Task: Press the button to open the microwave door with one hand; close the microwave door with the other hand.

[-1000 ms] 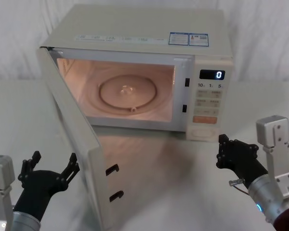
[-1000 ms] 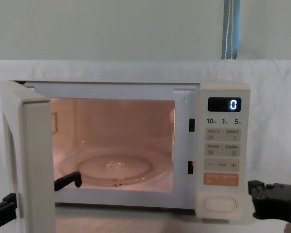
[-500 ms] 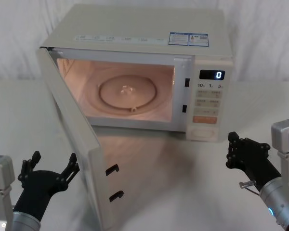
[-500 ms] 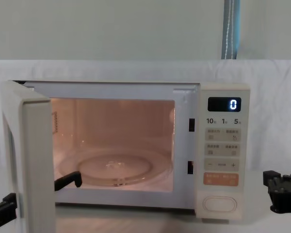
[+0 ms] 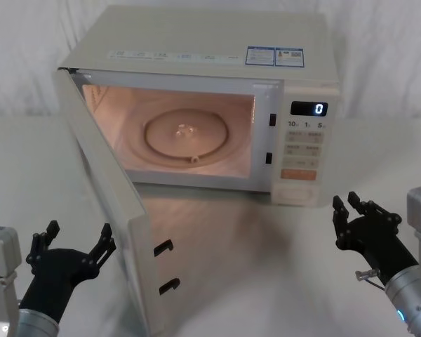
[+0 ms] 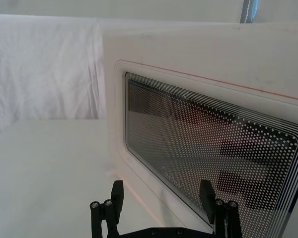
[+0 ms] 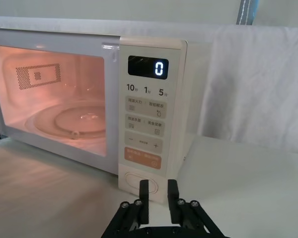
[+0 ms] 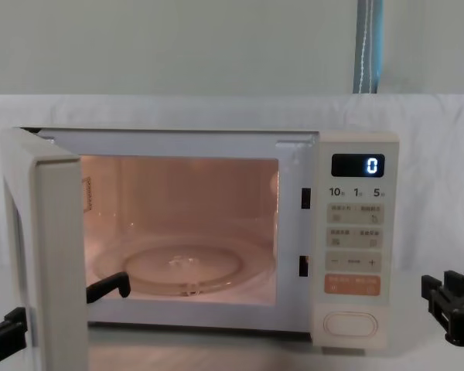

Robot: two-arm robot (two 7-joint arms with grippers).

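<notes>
We are holding our left gripper [image 5: 74,242] low over the white worktop [image 5: 266,267], its jaws spread wide and gripping nothing. Just beyond those jaws stands the large cream microwave door with its dark dotted window [image 6: 213,148], swung fully out from the cream boxy Midea microwave [image 5: 210,49]. We judge the gripper is waiting on the door's outer face so that a forward push can swing it shut.

We are keeping our right gripper [image 5: 358,217] clear of the control panel, its jaws only narrowly parted and empty. Straight ahead of those jaws, apart from them, sits the wide cream oval button [image 7: 137,179]. Since the door is already open and the cavity is glowing, the pressing step looks done to us, and the closing step looks next.

We are counting one microwave, one door, one oval button, one orange rectangular key [image 7: 142,157] just above that button, one black display showing "0" [image 7: 148,66], one glass turntable [image 5: 186,133] inside the cavity, two latch hooks [image 5: 166,265] on the door's edge, and two grippers.
</notes>
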